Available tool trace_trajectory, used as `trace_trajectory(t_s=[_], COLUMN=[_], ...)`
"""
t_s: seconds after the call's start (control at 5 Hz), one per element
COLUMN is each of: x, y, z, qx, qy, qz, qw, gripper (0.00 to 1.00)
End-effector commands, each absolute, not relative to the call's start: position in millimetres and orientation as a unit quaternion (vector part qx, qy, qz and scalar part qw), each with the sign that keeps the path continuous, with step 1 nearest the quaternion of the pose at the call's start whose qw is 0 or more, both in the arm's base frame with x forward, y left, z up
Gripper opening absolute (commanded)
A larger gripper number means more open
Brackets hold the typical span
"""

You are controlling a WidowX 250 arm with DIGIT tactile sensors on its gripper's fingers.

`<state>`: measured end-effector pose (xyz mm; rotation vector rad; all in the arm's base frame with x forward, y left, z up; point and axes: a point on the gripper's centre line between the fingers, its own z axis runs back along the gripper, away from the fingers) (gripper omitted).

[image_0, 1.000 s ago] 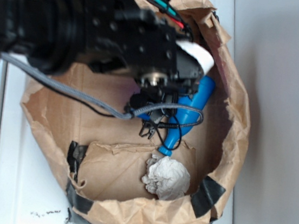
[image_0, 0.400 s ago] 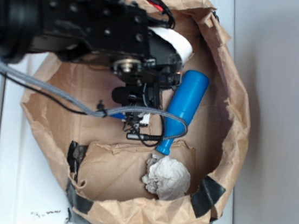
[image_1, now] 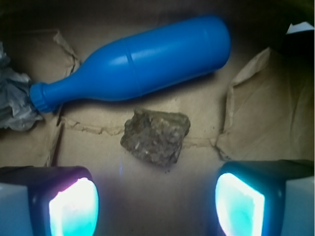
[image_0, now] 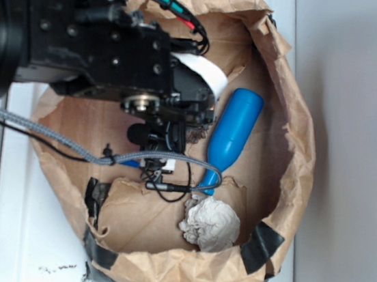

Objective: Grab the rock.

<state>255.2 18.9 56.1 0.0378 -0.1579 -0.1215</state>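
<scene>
Where the brown paper bag lies rolled down into a shallow basin on the white counter, there are three loose things on its floor: one rock, one blue bottle and one wad of crumpled white paper. The rock, a dark brown mottled lump, rests on the paper floor just beside the bottle's belly without touching it; in the wrist view it sits between the two fingers and a little ahead of them. The bottle lies on its side, its cap end pointing toward the paper wad, which lies near the bag's rim. The claw stands with its two fingers spread apart, one on each side of the rock, holding nothing. In the exterior view the black arm covers the rock partly. Black tape patches show on the bag's wall; at least three can be counted.
</scene>
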Motion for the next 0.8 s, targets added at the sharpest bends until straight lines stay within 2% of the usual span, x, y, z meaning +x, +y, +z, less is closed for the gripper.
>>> trace_trajectory(t_s=[0.0,0.6], x=[271.0,296.9], y=[0.2,9.4], z=[54.1,39.4], qx=[0.017,0.036], qy=[-0.113,-0.093], qz=[-0.080,-0.060], qw=[0.990,0.993], gripper=[1.00,1.00])
